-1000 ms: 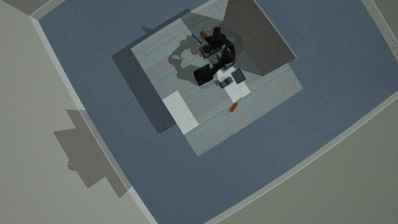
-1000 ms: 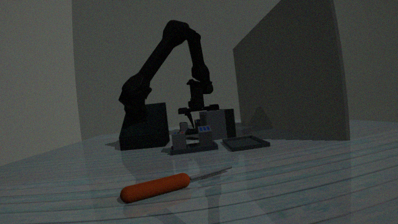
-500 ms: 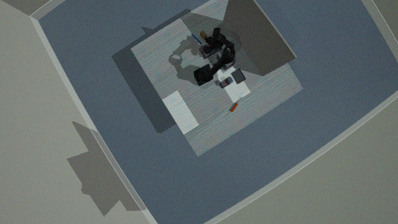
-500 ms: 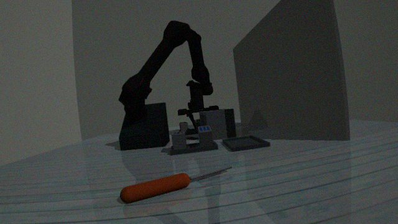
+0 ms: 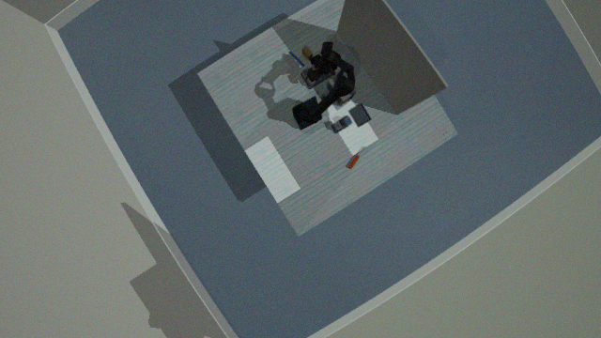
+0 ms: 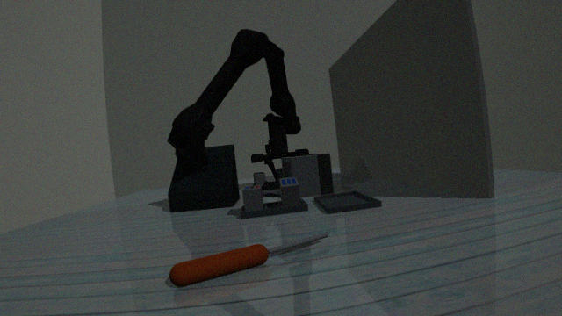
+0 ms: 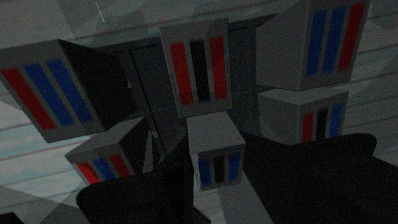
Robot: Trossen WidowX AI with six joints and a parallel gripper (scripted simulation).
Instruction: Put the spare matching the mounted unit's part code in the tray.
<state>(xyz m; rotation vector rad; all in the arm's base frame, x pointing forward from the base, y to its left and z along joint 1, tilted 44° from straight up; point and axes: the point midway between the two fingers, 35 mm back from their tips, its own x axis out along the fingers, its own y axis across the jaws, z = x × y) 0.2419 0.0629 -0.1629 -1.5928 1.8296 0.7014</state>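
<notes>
My gripper (image 5: 320,74) (image 6: 277,179) (image 7: 208,134) is shut on a small grey block (image 7: 215,129) whose face shows blue, black and blue bars. The block is low at the dark rack (image 7: 244,107); I cannot tell if it is lifted. Around it in the wrist view stand a red-black-red block (image 7: 200,72), a red-blue-blue block (image 7: 47,95), a blue-blue-red block (image 7: 335,40) and others. The dark tray (image 5: 361,115) (image 6: 353,208) holds nothing visible. The mounted unit's back code is not readable here.
A low fixture (image 5: 342,124) (image 6: 273,211) with upright blocks stands beside the tray. A grey box (image 6: 303,173) stands behind it. A tall panel (image 5: 394,56) (image 6: 408,110) rises beyond the tray. An orange screwdriver (image 5: 353,162) (image 6: 219,264) lies on the table, and a blue rod (image 5: 296,58) near the rack.
</notes>
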